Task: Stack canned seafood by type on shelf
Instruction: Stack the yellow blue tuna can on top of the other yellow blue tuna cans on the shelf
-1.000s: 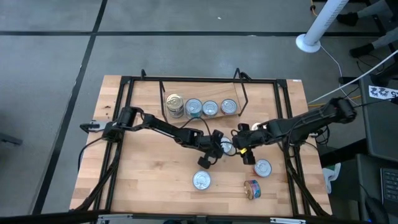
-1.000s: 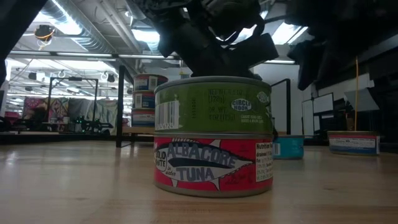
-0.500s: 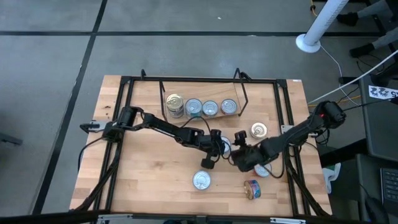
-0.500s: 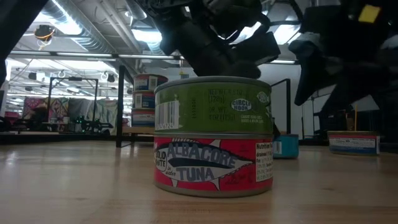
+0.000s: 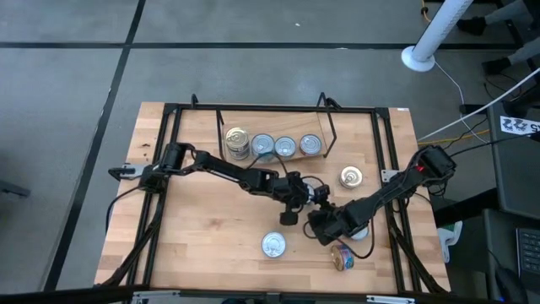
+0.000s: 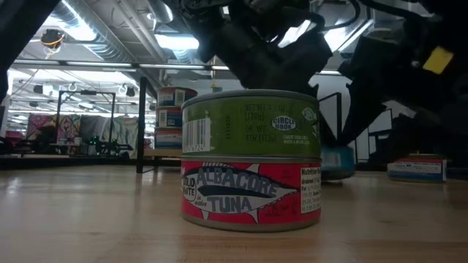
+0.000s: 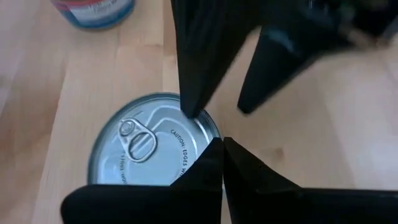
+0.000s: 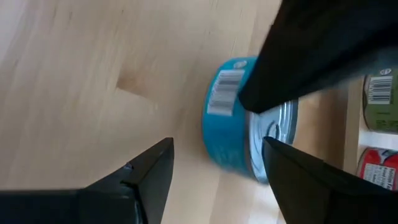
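1. On the table [image 5: 202, 228] near its middle, the blue tin [image 8: 230, 118] showed a barcode on its side and a silver lid.
2. The right gripper [image 8: 211, 163] was spread wide just short of that tin, grasping nothing; the left gripper [image 7: 222, 144], clenched empty, hung above its lid.
3. The tin was tipped on its edge, lid to the side, with its axis well off vertical, well apart from the shelf [image 5: 270, 127].

My wooden table [image 5: 202, 236] holds the shelf [image 5: 274, 127] at upper centre with four tins [image 5: 274, 145], and loose tins [image 5: 272, 245] at lower centre.
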Controlling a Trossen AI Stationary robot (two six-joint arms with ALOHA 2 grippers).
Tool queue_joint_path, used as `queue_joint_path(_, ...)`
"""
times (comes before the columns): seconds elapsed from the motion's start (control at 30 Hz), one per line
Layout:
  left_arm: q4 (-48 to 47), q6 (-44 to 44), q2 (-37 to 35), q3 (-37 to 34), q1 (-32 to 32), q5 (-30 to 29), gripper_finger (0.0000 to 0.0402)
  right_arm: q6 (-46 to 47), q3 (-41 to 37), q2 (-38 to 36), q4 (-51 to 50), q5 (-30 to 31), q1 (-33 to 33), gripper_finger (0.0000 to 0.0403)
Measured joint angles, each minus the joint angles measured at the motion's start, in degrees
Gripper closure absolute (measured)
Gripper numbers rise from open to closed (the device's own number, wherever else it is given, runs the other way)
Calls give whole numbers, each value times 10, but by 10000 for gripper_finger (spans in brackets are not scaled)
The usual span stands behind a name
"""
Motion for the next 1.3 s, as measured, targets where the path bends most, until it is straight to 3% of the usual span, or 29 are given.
queue_joint_path(0.2, -1, -36, 0, 16, 9, 23, 401, 2, 0, 0, 8, 51, 0, 159)
queue_joint_path(0.53, 0, -98, -1, 17, 26, 44, 401, 11, 0, 0, 6, 13, 0, 159)
queue_joint_path(1.07, 30, -142, -1, 17, 29, 101, 401, 37, -16, 0, 6, 65, 0, 160)
queue_joint_path(1.17, 30, -142, -1, 17, 30, 104, 401, 37, -16, 0, 6, 66, 0, 172)
queue_joint_path(1.3, 29, -139, -1, 17, 30, 105, 401, 37, -16, 0, 6, 45, 0, 216)
